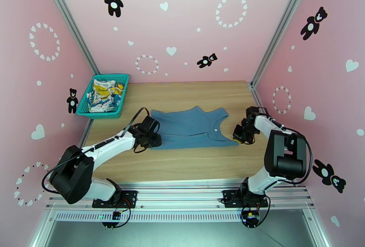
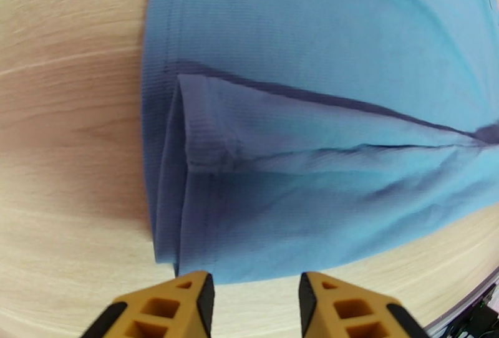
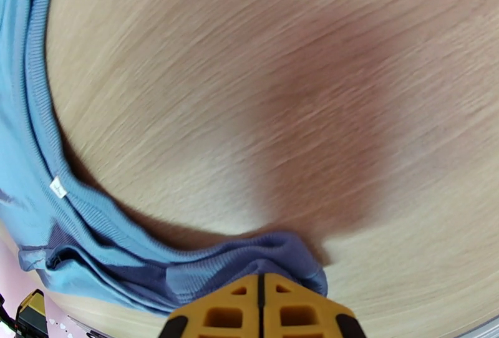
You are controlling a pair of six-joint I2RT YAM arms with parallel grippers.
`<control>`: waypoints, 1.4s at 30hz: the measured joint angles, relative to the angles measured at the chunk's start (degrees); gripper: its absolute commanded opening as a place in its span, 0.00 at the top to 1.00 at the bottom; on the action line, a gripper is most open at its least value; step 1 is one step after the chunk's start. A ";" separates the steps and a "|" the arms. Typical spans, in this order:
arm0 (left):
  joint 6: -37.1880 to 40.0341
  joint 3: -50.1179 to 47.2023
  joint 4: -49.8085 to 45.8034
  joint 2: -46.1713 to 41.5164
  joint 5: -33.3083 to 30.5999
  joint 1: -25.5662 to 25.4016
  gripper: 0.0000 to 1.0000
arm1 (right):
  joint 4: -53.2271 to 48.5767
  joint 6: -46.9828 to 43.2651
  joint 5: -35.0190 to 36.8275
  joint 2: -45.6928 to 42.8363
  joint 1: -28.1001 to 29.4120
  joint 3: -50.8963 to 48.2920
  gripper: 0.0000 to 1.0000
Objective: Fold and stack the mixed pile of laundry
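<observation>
In the middle of the worktop (image 1: 191,166) the dusty-blue tank top (image 1: 189,127) lies with its near side folded over, and the white printed cloth (image 1: 104,94) sits in the teal basket (image 1: 119,106) at the far left corner, so I judge the first fold is largely made. The right wrist view shows the right gripper (image 3: 261,286) pinching a bunched strap (image 3: 274,258). The left gripper (image 2: 256,295) has its jaws spread just before the hem corner (image 2: 181,267), which it must pinch next.

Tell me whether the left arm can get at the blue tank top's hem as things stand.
Probably yes. The left gripper hangs open just short of the hem of the tank top, with bare table and nothing else between them.
</observation>
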 measured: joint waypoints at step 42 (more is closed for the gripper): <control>10.51 16.70 4.63 20.55 -1.62 3.17 0.51 | 13.22 7.04 0.46 16.04 25.14 16.48 0.66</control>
